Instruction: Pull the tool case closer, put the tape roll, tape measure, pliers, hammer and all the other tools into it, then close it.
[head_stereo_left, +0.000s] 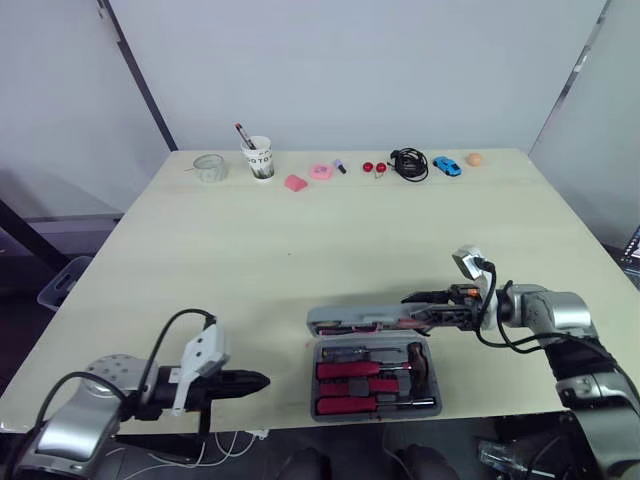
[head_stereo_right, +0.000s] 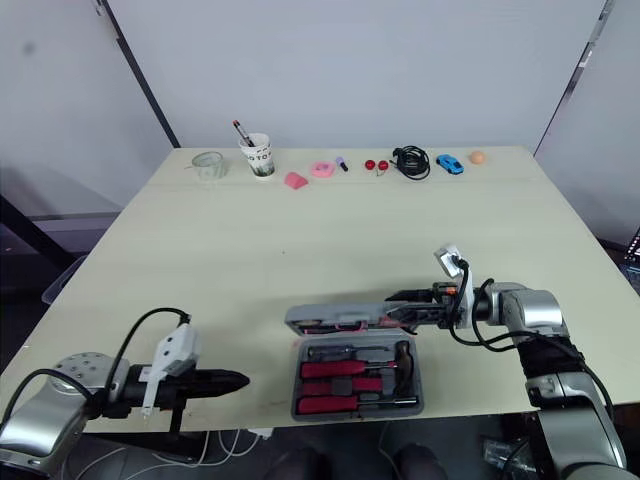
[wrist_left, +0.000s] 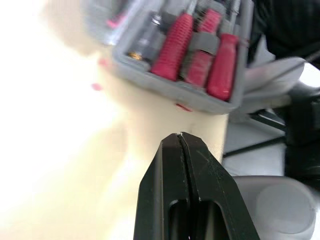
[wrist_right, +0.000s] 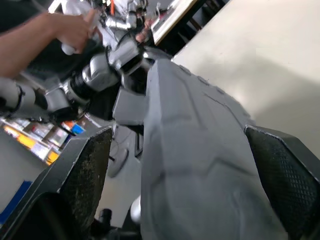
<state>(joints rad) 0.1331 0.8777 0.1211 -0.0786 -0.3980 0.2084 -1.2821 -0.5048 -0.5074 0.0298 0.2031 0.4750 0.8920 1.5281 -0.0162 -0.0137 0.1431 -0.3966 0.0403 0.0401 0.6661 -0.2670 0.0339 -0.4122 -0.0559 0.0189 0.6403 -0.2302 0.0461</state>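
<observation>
Tool case (head_stereo_left: 375, 405): grey moulded plastic, ribbed lid (wrist_right: 200, 165) half-raised, holding red-handled tools (head_stereo_left: 352, 370). Right gripper (head_stereo_left: 415, 308) spread astride lid; left gripper (wrist_left: 179, 137) pressed together.

**Plastic nearly everywhere, on a smooth pale counter**

Here's the tool case (head_stereo_left: 375, 378): grey moulded plastic, matt, and its lid (wrist_right: 200, 165) shows a dull sheen over shallow pressed ridges. Inside, the tool handles (wrist_left: 175, 47) gleam red, glossy plastic, with a brassy metal tip beside them. The counter (head_stereo_left: 300, 250) is pale wood-look board, smooth and matt. Fingers (wrist_left: 165, 195) of the left gripper (wrist_left: 179, 136): smooth black plastic, faintly shiny. The right gripper (wrist_right: 177, 132) wears rough, grainy black pads (wrist_right: 82, 175). At the far edge, a white paper cup (head_stereo_left: 259, 160) and a glassy clear cup (head_stereo_left: 209, 167).
</observation>
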